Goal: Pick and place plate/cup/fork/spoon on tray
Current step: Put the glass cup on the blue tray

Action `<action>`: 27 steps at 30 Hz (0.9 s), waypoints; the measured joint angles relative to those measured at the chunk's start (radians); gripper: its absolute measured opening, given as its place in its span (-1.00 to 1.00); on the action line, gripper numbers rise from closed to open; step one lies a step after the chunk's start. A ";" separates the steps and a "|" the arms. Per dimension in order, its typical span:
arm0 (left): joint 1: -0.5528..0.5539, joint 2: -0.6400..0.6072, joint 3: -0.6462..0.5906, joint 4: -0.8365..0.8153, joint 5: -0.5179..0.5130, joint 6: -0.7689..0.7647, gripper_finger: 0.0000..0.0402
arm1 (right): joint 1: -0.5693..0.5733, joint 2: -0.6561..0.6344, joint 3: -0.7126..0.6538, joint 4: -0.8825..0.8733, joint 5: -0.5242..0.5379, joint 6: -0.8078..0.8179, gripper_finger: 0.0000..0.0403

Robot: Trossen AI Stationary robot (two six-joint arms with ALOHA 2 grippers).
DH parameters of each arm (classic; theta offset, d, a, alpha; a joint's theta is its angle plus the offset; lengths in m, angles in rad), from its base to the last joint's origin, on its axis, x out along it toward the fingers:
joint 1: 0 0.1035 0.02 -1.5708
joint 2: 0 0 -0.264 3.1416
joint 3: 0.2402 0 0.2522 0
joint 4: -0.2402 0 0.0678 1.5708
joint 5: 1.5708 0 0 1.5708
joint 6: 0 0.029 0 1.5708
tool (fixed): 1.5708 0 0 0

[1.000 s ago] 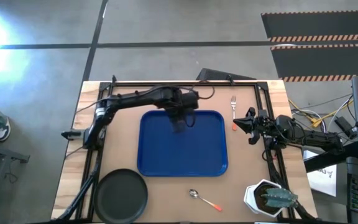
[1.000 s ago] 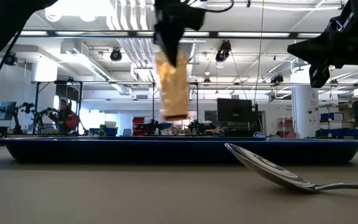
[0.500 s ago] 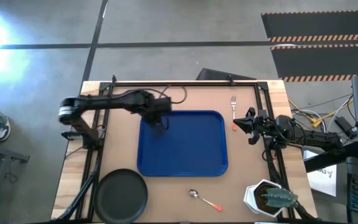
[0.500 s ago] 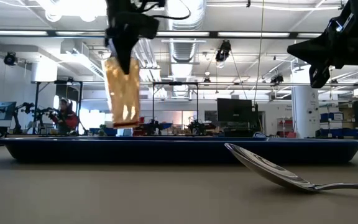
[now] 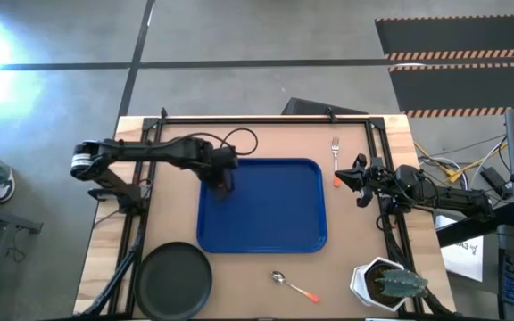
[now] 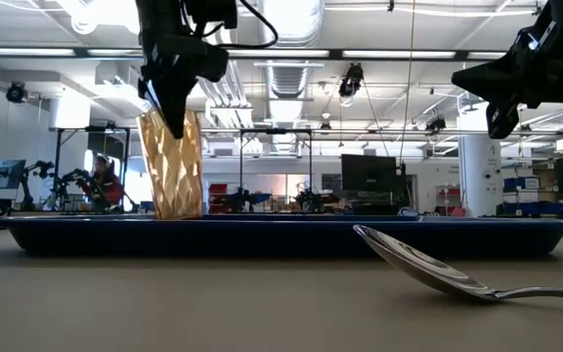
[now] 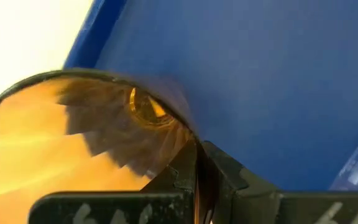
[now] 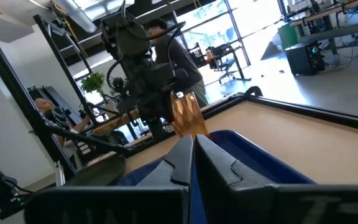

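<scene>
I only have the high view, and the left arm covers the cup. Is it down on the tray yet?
Observer: The low view shows the cup upright, its base level with the rim of the tray. Actual contact is hidden behind that rim.
Operator: Is the left pincer holding it?
Observer: Yes. In the left wrist view, the left pincer pinches the cup's wall, with one finger inside.
Operator: And the right pincer?
Observer: The right pincer is shut and empty, hanging above the table beside the tray.
</scene>
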 joint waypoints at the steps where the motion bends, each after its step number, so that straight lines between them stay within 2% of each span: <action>1: 0.000 0.006 0.001 0.008 0.005 0.013 -1.00 | 0.000 0.000 0.000 0.000 0.000 0.000 -0.96; 14: 0.006 0.012 0.028 0.003 0.012 0.034 -0.98 | 0.000 0.000 0.000 0.000 0.000 0.000 -0.96; 27: 0.006 0.008 0.075 0.008 -0.020 0.070 -0.58 | 0.000 0.000 0.000 -0.001 0.001 0.000 -0.96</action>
